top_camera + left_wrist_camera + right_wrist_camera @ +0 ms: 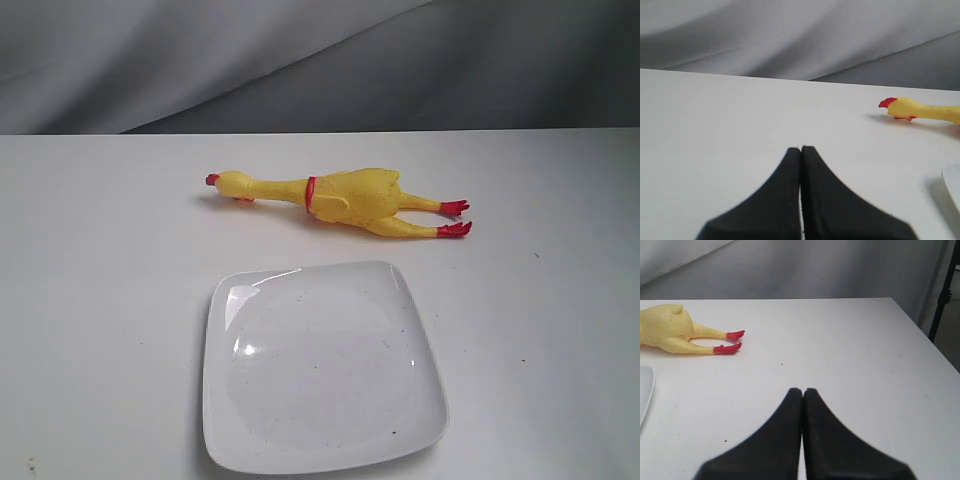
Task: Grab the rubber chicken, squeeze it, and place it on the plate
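Looks like a robot lab or test studio; plain white table (100,300) serving as the stage; grey cloth backdrop (300,60) draped behind, creased and sagging; black stand pole (940,305) beyond the table edge; staged props laid out, a yellow rubber chicken (350,195) and a white plate (320,370).

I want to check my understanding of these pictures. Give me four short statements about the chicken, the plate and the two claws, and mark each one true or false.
1. The rubber chicken lies on the plate. False: it lies on the table behind the plate and does not touch it.
2. In the exterior view, the rubber chicken lies with its head to the left. True.
3. The left claw is shut. True.
4. The right claw grips the rubber chicken. False: it is shut on nothing and is apart from the toy.
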You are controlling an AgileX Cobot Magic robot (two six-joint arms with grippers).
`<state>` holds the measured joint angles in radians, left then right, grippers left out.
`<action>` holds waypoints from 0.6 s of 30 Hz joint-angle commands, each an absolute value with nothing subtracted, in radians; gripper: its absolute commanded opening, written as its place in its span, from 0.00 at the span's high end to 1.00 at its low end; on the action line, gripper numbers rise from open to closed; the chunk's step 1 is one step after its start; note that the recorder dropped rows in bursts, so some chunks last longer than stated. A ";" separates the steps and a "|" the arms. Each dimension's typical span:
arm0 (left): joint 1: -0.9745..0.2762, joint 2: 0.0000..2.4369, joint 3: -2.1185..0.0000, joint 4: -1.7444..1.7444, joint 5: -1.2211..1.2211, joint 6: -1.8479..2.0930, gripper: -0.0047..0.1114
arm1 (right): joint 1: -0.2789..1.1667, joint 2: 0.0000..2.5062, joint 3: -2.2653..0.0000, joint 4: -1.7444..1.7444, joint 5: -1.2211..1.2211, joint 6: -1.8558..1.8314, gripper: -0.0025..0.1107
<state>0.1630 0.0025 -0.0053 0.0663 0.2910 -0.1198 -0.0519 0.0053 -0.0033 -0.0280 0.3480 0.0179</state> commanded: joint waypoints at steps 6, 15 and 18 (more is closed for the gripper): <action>0.163 0.000 0.000 0.061 0.285 -0.124 0.95 | -0.059 0.000 0.000 -0.042 0.347 0.007 0.98; 0.163 0.000 0.000 0.061 0.285 -0.121 0.95 | -0.059 0.000 0.000 -0.055 0.024 0.007 0.98; 0.163 0.000 0.000 0.061 0.285 -0.121 0.95 | -0.059 0.000 0.000 -0.050 -0.193 0.007 0.98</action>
<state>0.1630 0.0025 -0.0053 0.0663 0.2910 -0.1198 -0.0519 0.0053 -0.0033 -0.0446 0.0112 0.0114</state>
